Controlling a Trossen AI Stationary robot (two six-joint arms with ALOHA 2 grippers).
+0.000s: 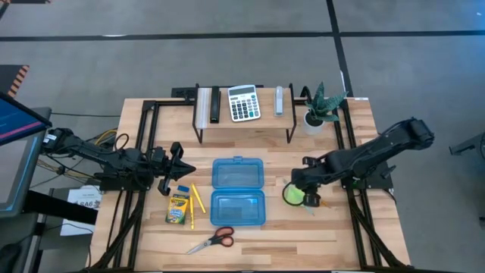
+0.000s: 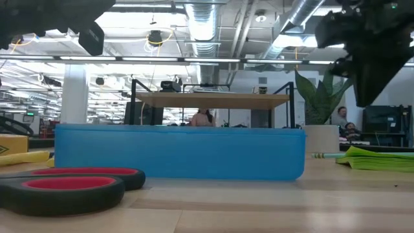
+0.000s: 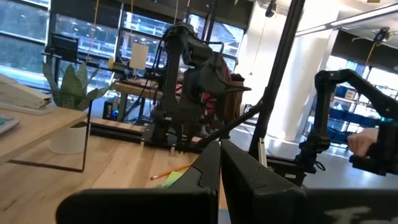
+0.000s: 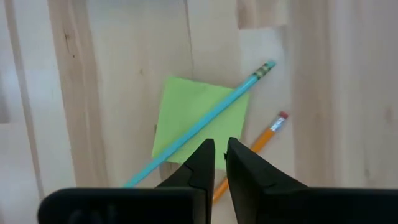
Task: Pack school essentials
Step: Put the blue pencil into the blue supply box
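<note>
1. The right gripper (image 4: 219, 163) hangs just above the lime-green sticky-note pad (image 4: 196, 121), its dark fingers nearly together with only a narrow slit between them — nothing is held.
2. A thin teal pencil (image 4: 205, 121) lies slantwise across the pad; an orange pencil (image 4: 264, 134) with a pink eraser tip lies beside it on the pale wooden table (image 1: 318, 227).
3. The pad is a flat, matte square, to the right of the open blue plastic case (image 1: 238, 192).
4. The left gripper (image 1: 176, 168) waits shut near the crayon box (image 1: 178, 206) — empty.
5. Red-handled scissors (image 1: 212, 241) lie near the front edge.
</note>
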